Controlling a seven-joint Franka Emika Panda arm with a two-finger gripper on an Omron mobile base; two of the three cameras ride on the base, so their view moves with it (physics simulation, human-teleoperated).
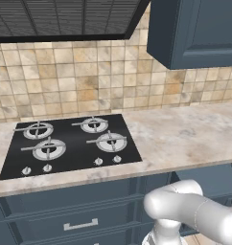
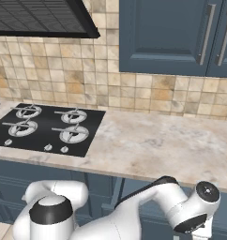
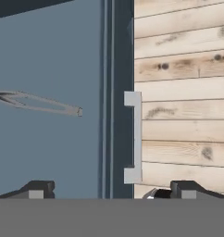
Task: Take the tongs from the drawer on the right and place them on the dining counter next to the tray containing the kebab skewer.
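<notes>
one pair of tongs (image 3: 37,102) in one open drawer (image 3: 63,148), tool (image 3: 111,189) spread wide, gripping nothing

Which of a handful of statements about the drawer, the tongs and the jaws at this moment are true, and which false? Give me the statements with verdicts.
1. The drawer is open, its inside seen from above in the hand view. True.
2. The tongs are clamped between the jaws. False: they lie on the drawer floor, and the gripper is open with nothing between its fingertips.
3. The drawer's silver handle shows over the wooden floor in the hand view. True.
4. A pot stands on the black hob. False: all four burners are bare.
5. The tongs lie toward the left of the hand view. True.
</notes>
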